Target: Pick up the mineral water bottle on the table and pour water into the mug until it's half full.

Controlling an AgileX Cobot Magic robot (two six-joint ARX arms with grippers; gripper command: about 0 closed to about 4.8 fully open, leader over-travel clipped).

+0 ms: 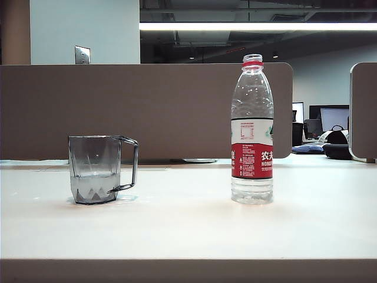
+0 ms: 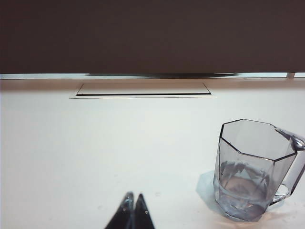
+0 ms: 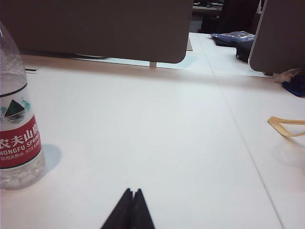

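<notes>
Both the left gripper [image 2: 133, 196] and right gripper [image 3: 132, 192] sit well above the table with jaws pressed together, holding nothing. On the table [image 1: 188, 230] the mineral water bottle [image 1: 252, 130] stands upright at 3 o'clock from the mug [image 1: 95, 169], well apart. I'd spread the right jaws first, then close on the label band so the bottle cannot tip

Count from my side: one mineral water bottle [image 1: 252, 130], one mug [image 1: 97, 169], both on one table [image 1: 188, 236]. One lot of water [image 1: 93, 190] low in the mug. Two grippers: my left gripper [image 2: 133, 196] well above the table near the mug, my right gripper [image 3: 133, 192] well above the table near the bottle, each with two fingers pressed together. Two brown partition panels [image 1: 147, 109] behind the table. One yellowish loop [image 3: 286, 126] at the table's far side.
</notes>
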